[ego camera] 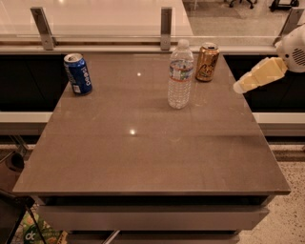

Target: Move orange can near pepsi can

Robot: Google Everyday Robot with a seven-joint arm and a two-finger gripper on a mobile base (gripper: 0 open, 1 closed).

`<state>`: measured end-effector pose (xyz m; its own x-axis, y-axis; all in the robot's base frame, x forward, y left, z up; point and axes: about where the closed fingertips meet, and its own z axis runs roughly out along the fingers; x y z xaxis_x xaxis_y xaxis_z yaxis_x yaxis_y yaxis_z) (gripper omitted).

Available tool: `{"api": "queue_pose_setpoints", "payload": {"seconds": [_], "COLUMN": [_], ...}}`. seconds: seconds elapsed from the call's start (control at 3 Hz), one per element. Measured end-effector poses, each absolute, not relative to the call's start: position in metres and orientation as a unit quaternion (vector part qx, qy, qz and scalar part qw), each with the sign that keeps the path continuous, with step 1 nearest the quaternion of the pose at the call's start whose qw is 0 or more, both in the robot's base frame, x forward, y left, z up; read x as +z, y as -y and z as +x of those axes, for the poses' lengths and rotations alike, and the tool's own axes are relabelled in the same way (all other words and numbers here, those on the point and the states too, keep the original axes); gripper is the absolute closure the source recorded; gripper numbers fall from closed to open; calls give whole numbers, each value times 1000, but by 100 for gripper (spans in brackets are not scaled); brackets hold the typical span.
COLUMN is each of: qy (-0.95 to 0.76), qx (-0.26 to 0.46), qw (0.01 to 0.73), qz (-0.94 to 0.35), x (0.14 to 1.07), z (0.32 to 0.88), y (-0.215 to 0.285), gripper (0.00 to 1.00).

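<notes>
Orange can [208, 62] stood upright on the table [143, 157], well apart from the pepsi can [78, 73]. Gripper [240, 86] hovered near the orange can; open or closed: open.

Probably an office break area, grey counter-style table [143, 157] set against a glass partition [105, 19] on metal posts [166, 27], speckled polished floor [290, 224], what look like office-chair wheels [240, 4] beyond, robot gripper [238, 87] hovering off the table's right edge

Arm [294, 47] cropped at right edge
We see the gripper [239, 86] right of the table [143, 157]; script on the orange can [207, 63] is too small to read.
</notes>
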<state>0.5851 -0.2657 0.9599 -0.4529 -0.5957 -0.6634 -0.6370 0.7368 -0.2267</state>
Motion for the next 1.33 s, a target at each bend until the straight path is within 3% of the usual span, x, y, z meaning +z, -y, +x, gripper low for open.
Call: {"api": "queue_pose_setpoints", "payload": {"seconds": [1.0,1.33], "qy": [-829,-828], "qx": [86,87], "qw": [461,465], "qz": [-305,-301], "x": [928,929], "z": [659,660], "y": [253,251], "gripper": [0,0]}}
